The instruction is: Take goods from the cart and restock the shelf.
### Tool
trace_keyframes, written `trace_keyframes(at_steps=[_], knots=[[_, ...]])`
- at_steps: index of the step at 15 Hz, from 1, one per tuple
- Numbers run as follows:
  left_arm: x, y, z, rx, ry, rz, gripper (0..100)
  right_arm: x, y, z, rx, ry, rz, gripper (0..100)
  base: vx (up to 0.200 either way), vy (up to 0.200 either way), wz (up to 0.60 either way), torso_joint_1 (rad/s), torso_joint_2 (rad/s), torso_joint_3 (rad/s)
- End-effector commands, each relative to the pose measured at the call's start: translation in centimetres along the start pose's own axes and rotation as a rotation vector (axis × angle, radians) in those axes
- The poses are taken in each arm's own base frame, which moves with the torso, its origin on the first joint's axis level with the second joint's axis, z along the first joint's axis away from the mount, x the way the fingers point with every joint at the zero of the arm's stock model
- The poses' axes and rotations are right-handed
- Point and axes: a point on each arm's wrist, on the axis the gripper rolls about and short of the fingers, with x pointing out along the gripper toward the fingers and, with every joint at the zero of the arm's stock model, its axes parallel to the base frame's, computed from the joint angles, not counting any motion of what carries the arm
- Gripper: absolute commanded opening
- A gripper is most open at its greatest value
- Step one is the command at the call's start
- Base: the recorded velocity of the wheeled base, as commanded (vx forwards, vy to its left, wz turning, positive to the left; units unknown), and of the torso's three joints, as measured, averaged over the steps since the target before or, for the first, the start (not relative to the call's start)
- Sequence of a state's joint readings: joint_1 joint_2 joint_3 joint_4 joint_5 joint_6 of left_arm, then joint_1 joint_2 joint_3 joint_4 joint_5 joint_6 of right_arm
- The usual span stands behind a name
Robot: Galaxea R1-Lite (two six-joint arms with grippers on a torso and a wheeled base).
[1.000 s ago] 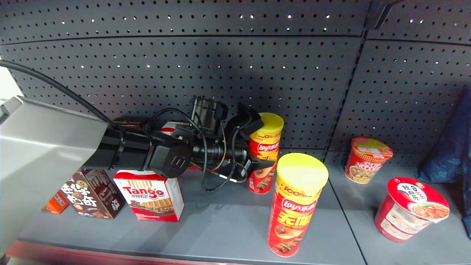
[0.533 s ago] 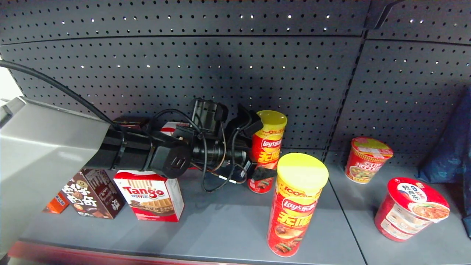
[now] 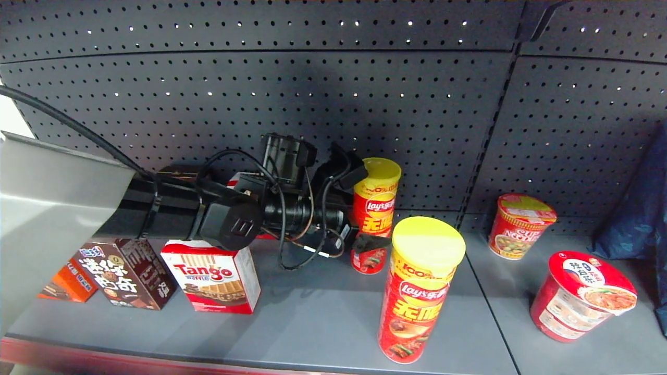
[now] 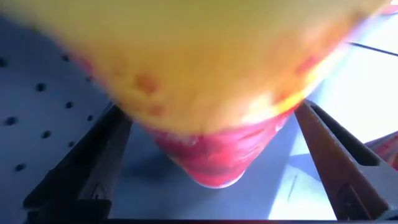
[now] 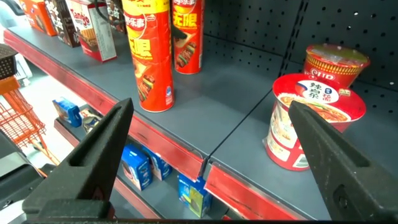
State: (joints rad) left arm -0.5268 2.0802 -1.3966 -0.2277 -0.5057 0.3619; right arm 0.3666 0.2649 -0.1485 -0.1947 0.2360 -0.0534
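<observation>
Shelf (image 3: pixel 323 317) bears rear chip can (image 3: pixel 376 208) upright, long axis vertical.

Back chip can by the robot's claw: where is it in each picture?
Head view: back chip can stands mid-shelf, before the pegboard wall.
Left wrist view: close-up blur, the can between two dark fingers.
Right wrist view: the can behind the front chip can.
Shared landmark: pegboard wall.
</observation>
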Motion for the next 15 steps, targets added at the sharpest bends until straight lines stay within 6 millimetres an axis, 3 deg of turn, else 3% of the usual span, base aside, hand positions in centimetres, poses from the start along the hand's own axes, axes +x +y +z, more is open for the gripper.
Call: trace_keyframes(at_steps=[1,5,8,11,15], knots=[[-1.3,0.0,0.9,0.011,-0.022,0.016,100,0.0,0.0,0.0,0.001,0.003,0.002,100,0.000,0.000,0.00,0.000,0.00,0.000],[-2.6,-0.6,1.1,0.010,-0.022,0.017,100,0.1,0.0,0.0,0.010,0.004,0.002,100,0.000,0.000,0.00,0.000,0.00,0.000],[-4.3,-1.1,2.3,0.028,-0.054,0.033,100,0.1,0.0,-0.2,0.042,0.015,0.007,100,0.000,0.000,0.00,0.000,0.00,0.000],[-6.0,-1.2,2.4,0.025,-0.056,0.051,100,0.2,0.0,-0.8,0.047,0.034,0.011,100,0.000,0.000,0.00,0.000,0.00,0.000],[-11.0,-1.1,3.0,0.027,-0.089,0.135,100,0.5,0.0,-1.0,0.054,0.060,0.035,100,0.000,0.000,0.00,0.000,0.00,0.000]])
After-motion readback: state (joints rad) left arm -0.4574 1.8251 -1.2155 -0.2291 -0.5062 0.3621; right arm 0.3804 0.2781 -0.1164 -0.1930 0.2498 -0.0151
